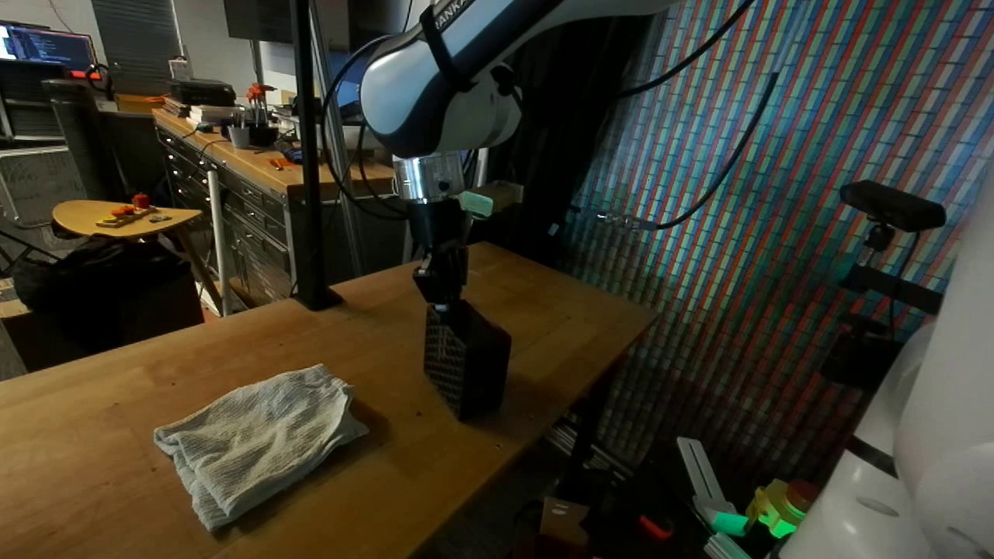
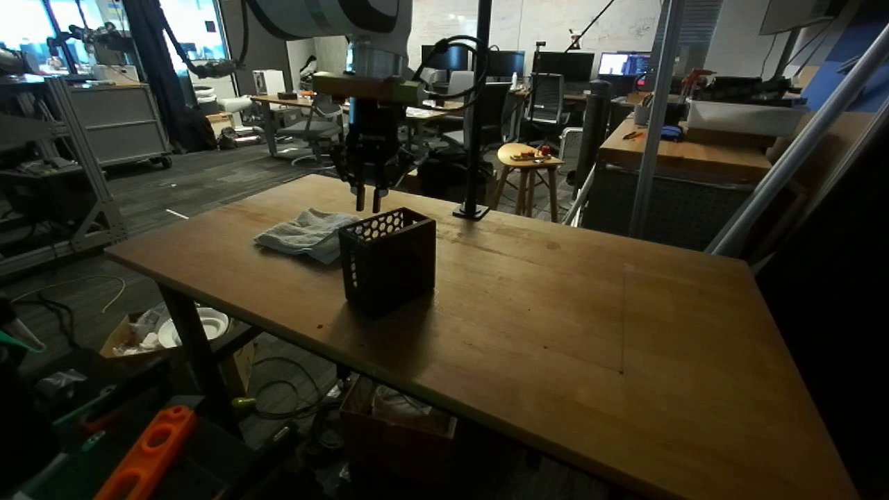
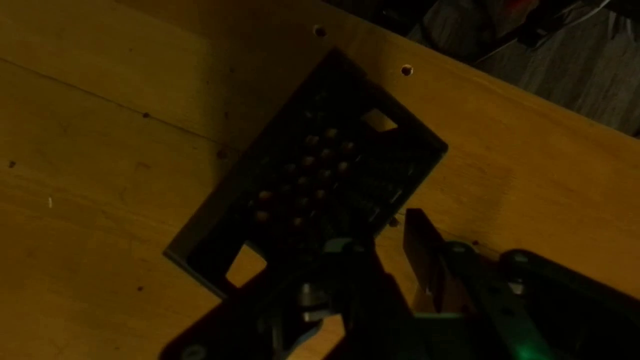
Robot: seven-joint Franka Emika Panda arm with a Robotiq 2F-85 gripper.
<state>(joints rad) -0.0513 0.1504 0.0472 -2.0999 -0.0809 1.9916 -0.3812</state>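
Observation:
A black rectangular open-topped bin with hexagonal holes stands upright on the wooden table, in both exterior views (image 1: 485, 365) (image 2: 396, 264) and the wrist view (image 3: 220, 210). My gripper (image 2: 368, 200) points down near the bin's rim, fingers apart with a modest gap and nothing seen between them. In the wrist view the gripper (image 3: 385, 227) has one dark finger overlapping the bin's long side, the other showing over bare wood beside it. Whether a finger touches the bin is unclear in the dark. A pale folded cloth lies beside the bin in both exterior views (image 1: 264, 442) (image 2: 305, 232).
The wooden table (image 2: 555, 312) has a black upright post (image 2: 472, 167) clamped at its edge. A workbench (image 1: 225, 147) with tools and a small stool (image 1: 128, 213) stand beyond. A camera on a mount (image 1: 893, 206) stands near the robot's base. Boxes lie under the table.

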